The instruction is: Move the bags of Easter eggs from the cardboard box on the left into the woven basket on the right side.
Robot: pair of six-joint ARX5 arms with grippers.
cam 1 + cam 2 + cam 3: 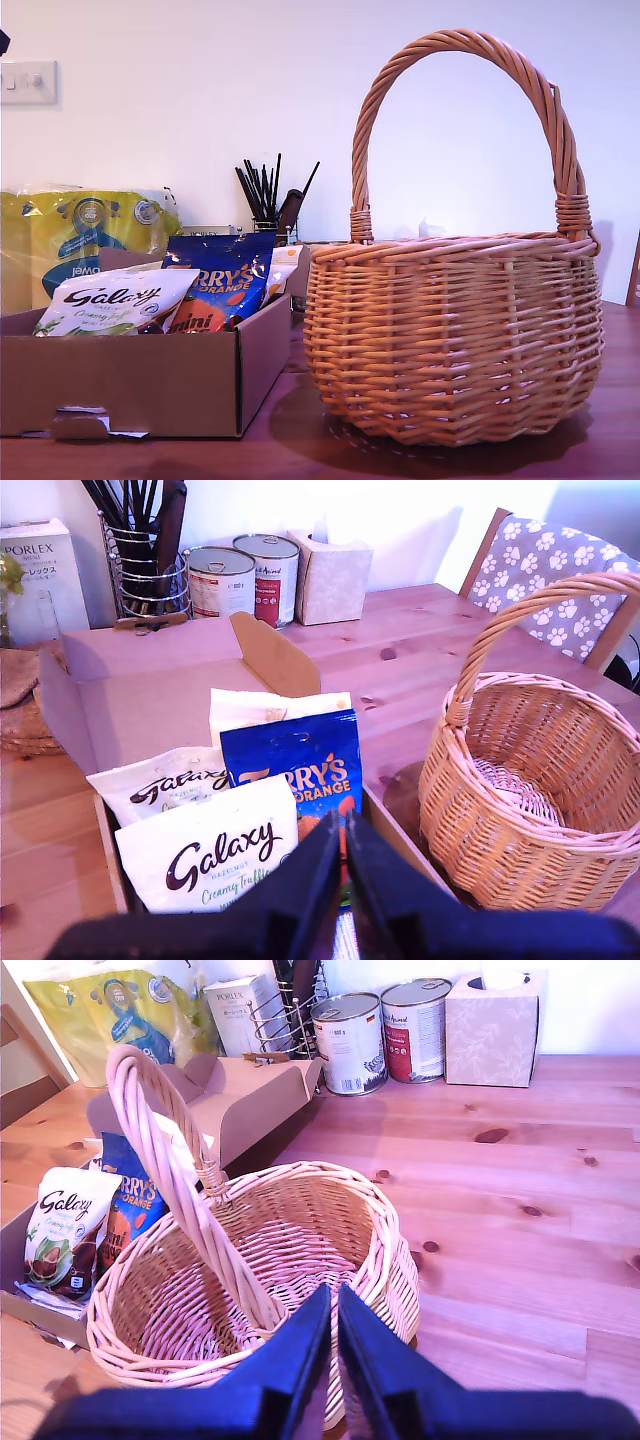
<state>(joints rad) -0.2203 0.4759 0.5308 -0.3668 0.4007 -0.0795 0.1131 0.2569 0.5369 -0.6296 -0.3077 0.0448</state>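
While exterior view hides woven basket (455,335) interior, second wrist view shows it bare; both grippers' fingers together.

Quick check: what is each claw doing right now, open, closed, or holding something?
My first gripper: claw closed, holding nothing, above the Terry's Orange bag.
My second gripper: claw closed, holding nothing, above the woven basket.
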